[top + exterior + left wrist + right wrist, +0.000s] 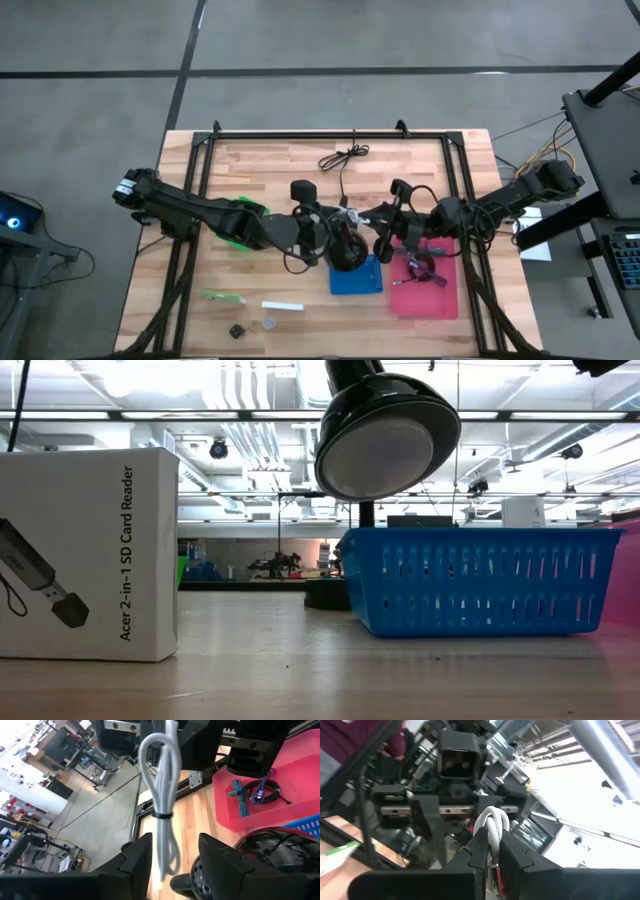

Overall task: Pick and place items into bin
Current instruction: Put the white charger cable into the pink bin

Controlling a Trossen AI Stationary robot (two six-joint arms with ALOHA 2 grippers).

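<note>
1. Nearest the low camera is a white card-reader box (90, 550), sitting on the bench (300, 200) and not binned yet.
2. Also loose along the near edge are a green stick (222, 296) and two tiny cubes (237, 331) (one dark, one greyish). So I'd say four bits are left at least.
3. Next back is the blue bin (480, 580). I can't tell what's inside it, because a black stand (385, 430) looms over it.
4. Over that bin the two arms meet mid-air with a white cable bundle (162, 785).
   - The right gripper (494, 847) has its fingers pinched tight on the bundle's loop.
   - The left gripper (172, 840) has its fingers spread, with the bundle hanging between them and not clamped.
   - It looks like a handover or a drop about to happen, and the bundle isn't in any bin yet.
5. Just beside the blue bin, the pink bin (425, 295) already holds a teal cable bundle and a purple cable (260, 792), so that part looks done.
6. Far edge: a long black cord (343, 157), lying untouched.

Roughly a third done, I'd guess.
</note>
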